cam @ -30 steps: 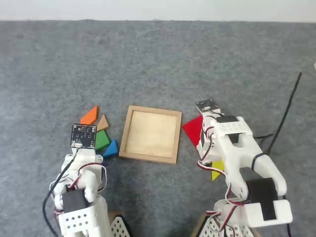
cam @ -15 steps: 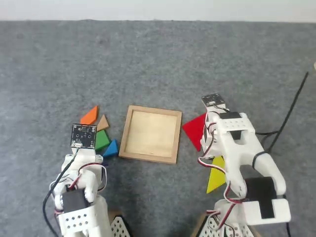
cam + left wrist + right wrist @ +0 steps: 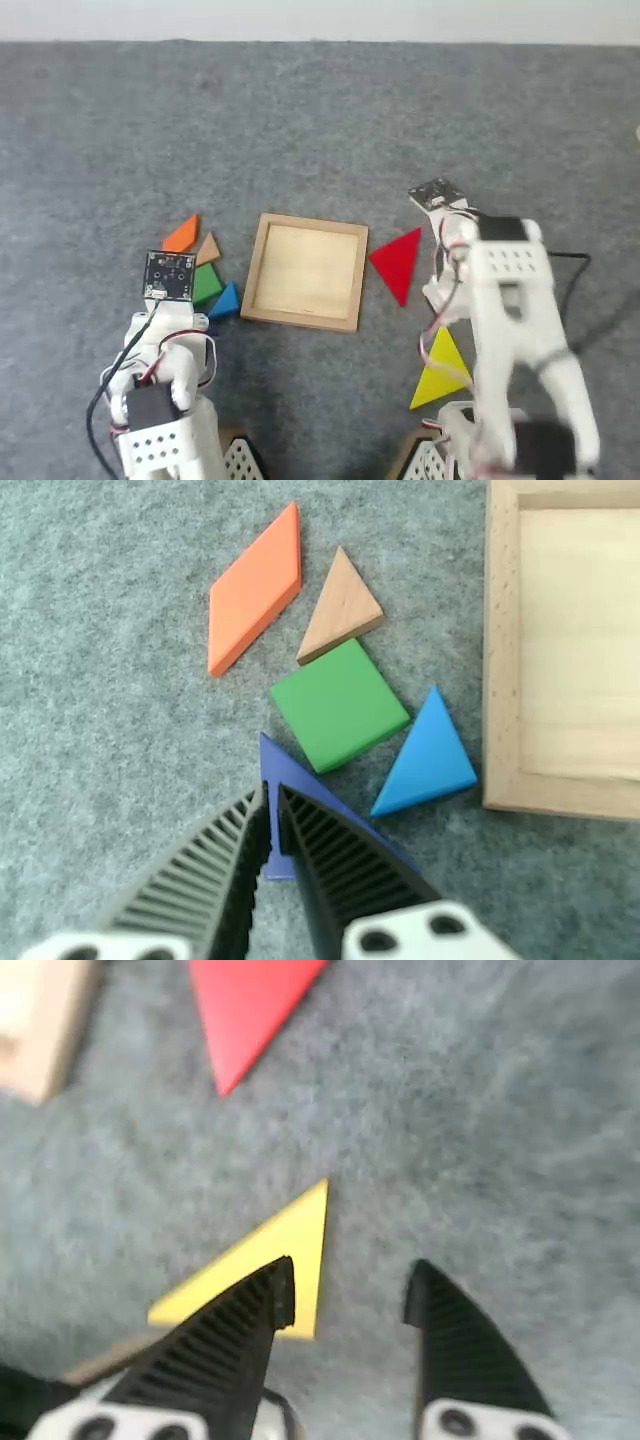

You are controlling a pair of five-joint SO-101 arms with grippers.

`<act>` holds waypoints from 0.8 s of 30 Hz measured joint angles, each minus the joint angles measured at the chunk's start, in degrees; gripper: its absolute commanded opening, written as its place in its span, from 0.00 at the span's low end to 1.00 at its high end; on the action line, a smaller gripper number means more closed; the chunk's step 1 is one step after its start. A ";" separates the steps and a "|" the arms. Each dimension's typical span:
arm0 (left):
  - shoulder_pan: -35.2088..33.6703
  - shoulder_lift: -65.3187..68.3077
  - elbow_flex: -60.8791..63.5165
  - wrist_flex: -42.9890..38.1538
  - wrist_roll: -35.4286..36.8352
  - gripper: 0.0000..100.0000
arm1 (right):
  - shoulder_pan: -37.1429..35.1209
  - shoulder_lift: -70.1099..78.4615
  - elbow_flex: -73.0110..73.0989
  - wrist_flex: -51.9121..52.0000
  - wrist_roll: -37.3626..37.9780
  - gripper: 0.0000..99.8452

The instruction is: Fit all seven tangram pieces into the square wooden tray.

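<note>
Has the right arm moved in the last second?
Yes. The right arm swung away from the square wooden tray, uncovering the red triangular piece.

Left gripper point(image 3: 272, 805) pinched closed (pointing down); right gripper point(image 3: 350, 1285) spread apart.

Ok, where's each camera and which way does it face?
High view: fixed overhead, looking down at the tray; left arm and right arm at the bottom edge.
Left wrist view: wrist-mounted, down past shut left jaws onto the dark blue triangle.
Right wrist view: down past open right jaws onto the yellow triangle.
Shared: high and left wrist both show the tray.
</note>
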 measured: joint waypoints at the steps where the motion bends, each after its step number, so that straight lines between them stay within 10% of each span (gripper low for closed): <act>1: 0.00 0.00 0.00 0.00 0.00 0.02 | -0.70 -4.04 1.23 2.11 2.64 0.24; 11: 0.00 0.00 0.00 0.00 0.00 0.02 | -5.80 -19.16 15.47 4.84 18.46 0.24; 24: 0.00 0.00 0.00 0.00 0.00 0.02 | -6.15 13.10 13.19 -5.27 23.82 0.24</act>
